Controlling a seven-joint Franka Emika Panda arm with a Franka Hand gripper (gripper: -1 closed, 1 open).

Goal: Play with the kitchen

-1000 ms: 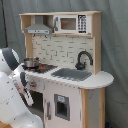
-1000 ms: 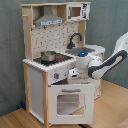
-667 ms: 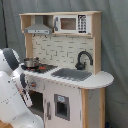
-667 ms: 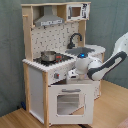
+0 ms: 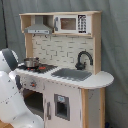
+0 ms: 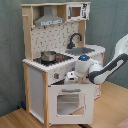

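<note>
Kitchen [image 6: 52,60], tall white & light-wood toy set, stands on wood floor vs grey curtain [image 5: 115,45]. White arm's gripper [image 6: 70,76] at its front panel above oven door [image 6: 70,102]; grip state can't tell.

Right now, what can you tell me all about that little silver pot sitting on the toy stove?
The small shiny silver metal pot stands upright on the black hob of the white and light-wood toy kitchen, at the end under the grey range hood. It is round and low, with no lid seen, and its inside looks dark. A reddish burner ring shows beside it in the first exterior view. Nothing touches it but the hob; the white robot arm is lower, in front of the counter.
</note>
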